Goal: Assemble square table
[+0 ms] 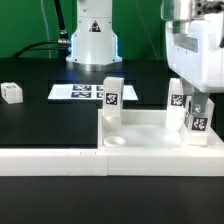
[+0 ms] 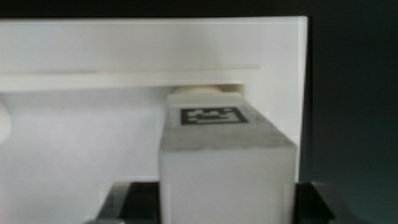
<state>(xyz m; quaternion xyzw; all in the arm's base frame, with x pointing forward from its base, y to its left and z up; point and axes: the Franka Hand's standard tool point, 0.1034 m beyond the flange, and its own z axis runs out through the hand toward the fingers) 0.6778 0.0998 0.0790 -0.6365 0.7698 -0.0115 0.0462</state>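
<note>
Pinching an upright tagged leg (image 1: 198, 125) between its two fingers, the gripper (image 1: 197, 112) hangs at the right of the exterior frame, over the right end of the white slab (image 1: 150, 130). A second leg (image 1: 111, 97) stands on the slab near frame centre; a loose leg (image 1: 11, 93) lies far left

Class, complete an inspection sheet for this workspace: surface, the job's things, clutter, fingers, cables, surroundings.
Surface: black table, white border wall in the foreground.
Job's things: white slab; upright leg on it; second leg upright at the exterior view's right; loose leg on the table.
Clutter: marker board only.
Fingers: closed on the held leg, over the slab.
Cables: black ones behind the robot base.
Surroundings: green backdrop, robot base.
</note>
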